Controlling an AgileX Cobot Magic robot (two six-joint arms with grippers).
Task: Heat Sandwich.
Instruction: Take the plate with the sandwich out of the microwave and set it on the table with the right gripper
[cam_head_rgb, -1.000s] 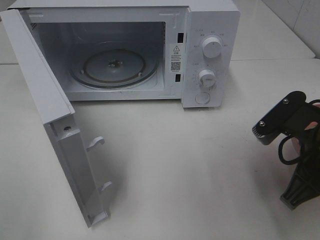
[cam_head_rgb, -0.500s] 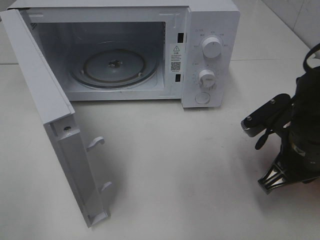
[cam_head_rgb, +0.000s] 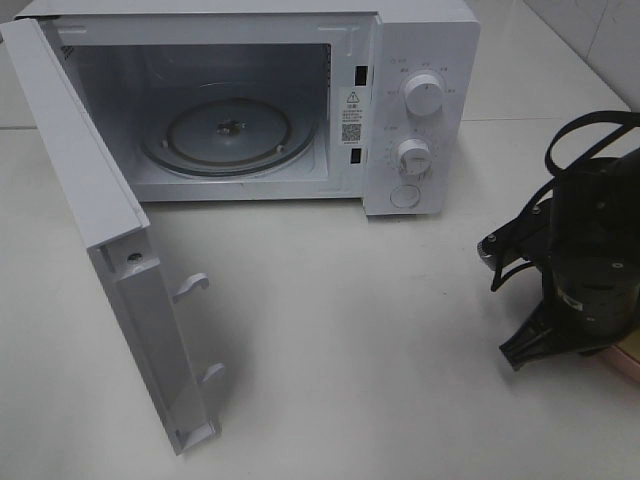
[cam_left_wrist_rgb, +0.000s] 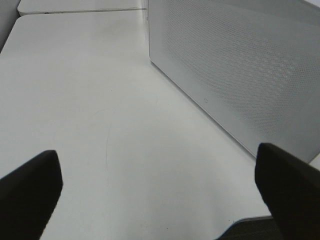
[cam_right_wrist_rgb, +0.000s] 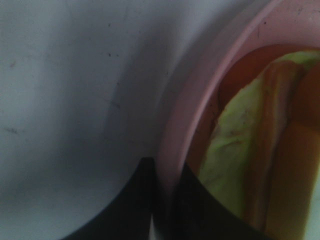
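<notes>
Right gripper (cam_right_wrist_rgb: 162, 200) pinching the pink plate's (cam_right_wrist_rgb: 200, 95) rim!
Fingers nearly together at lower middle of frame, sandwich (cam_right_wrist_rgb: 240, 150) just beside; left gripper (cam_left_wrist_rgb: 160, 195) spread wide, touching nothing.

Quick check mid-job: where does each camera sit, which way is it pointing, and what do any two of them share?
Exterior high: mounted above, looking down at the table, the open microwave and the right arm.
Left wrist: low, facing the microwave door's outer side; open tool tips show.
Right wrist: close above the pink plate rim, tool shut on it, sandwich beside.
Shared: exterior and left wrist both show the door.
</notes>
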